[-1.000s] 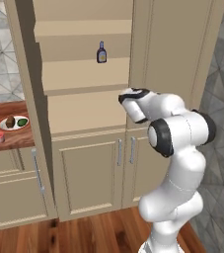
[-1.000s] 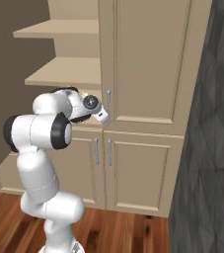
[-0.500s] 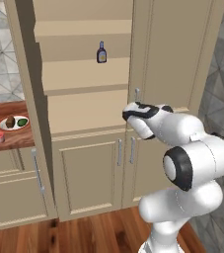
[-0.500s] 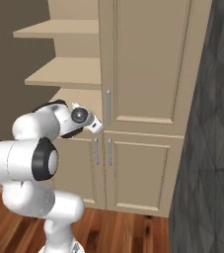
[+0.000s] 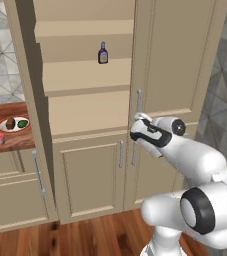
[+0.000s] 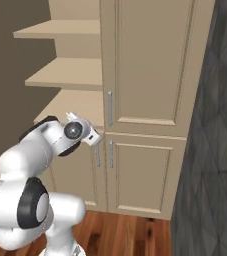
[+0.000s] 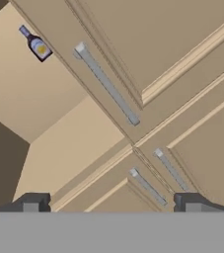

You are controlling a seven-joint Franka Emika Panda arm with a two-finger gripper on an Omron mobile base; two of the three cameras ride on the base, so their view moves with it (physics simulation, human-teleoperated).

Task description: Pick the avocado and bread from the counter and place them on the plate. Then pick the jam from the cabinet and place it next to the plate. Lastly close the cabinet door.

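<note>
Dark bottle [image 5: 103, 53] on cabinet [image 5: 90, 107] shelf, pale label (unreadable)

Matt beige wood cabinet [image 5: 90, 95], brushed metal handle [image 7: 106, 84], glossy plank floor [image 5: 100, 237].

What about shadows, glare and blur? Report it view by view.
Left base view: even light, no glare; the open tall beige cabinet door shows a shaded brown inner face; the small dark bottle with a pale label is sharp. Right base view: the left side falls into flat brown shade. Hand view: rolled, slightly soft; open gripper.
</note>
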